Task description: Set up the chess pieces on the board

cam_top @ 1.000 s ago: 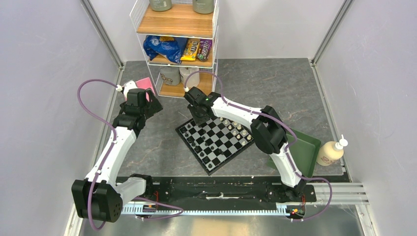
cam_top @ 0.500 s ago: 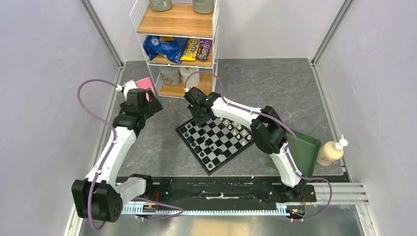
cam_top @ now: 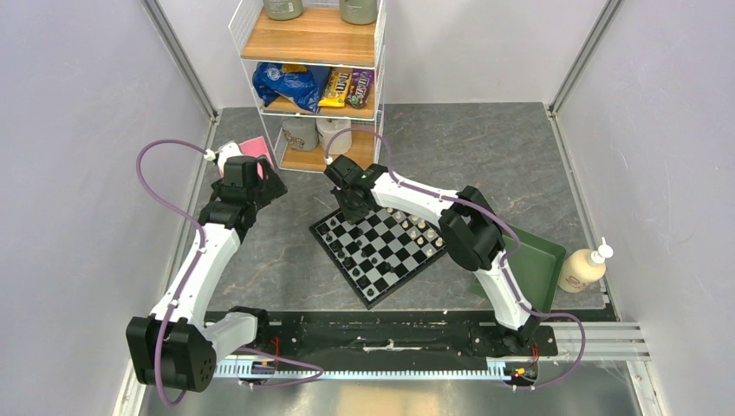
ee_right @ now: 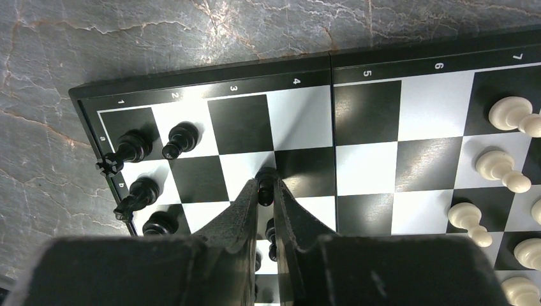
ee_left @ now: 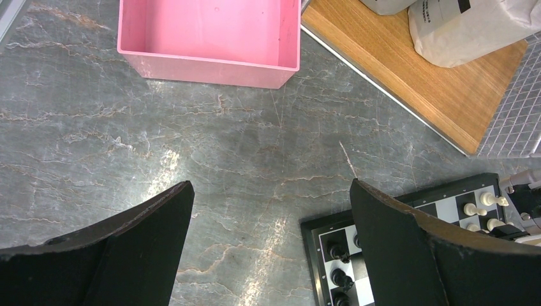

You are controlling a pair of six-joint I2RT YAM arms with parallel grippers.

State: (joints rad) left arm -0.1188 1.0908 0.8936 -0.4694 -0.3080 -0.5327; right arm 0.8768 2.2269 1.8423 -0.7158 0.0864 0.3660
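Right end effector (ee_right: 266,189) closed in, half-hiding a black piece (ee_right: 265,174).

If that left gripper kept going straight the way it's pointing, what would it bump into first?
The left gripper would probably hit the grey tabletop first, short of the pink box, though depth is unclear.

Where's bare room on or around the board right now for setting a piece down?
Board centre files, between black pieces and white pieces, are bare toward the numbered edge. Open table lies between pink box and the board. Crowded: both piece rows, and where the right tool pinches one black piece.
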